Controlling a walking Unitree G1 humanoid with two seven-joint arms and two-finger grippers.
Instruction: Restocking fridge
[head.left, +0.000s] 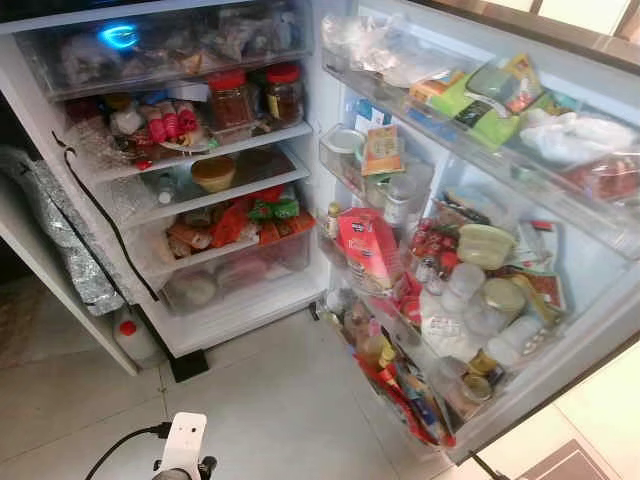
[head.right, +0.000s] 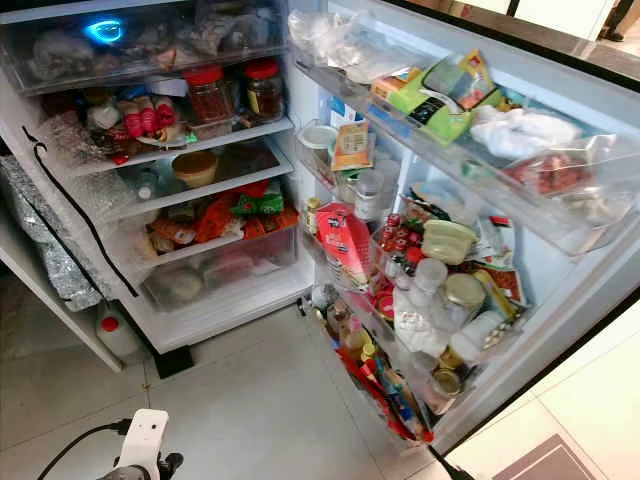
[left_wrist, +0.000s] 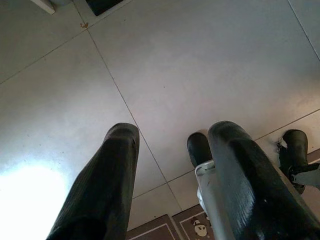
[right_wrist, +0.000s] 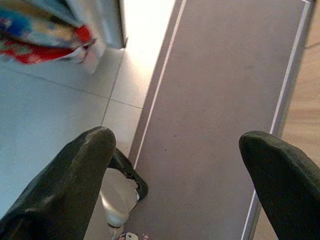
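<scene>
Left wrist view, left pincer (left_wrist: 172, 170) parted, empty over floor (left_wrist: 200, 65), right pincer (right_wrist: 182, 175) wide, empty.

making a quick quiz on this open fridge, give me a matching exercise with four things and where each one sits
Things:
1. two red-lidded jars
2. tan bowl
3. red carton
4. white bottle with a red cap

Places:
A. on the floor beside the fridge
B. in a middle rack of the open door
C. on the upper shelf inside the fridge, under the clear drawer
D. on the glass shelf one level below the jars

Pairs: 1-C, 2-D, 3-B, 4-A
</scene>
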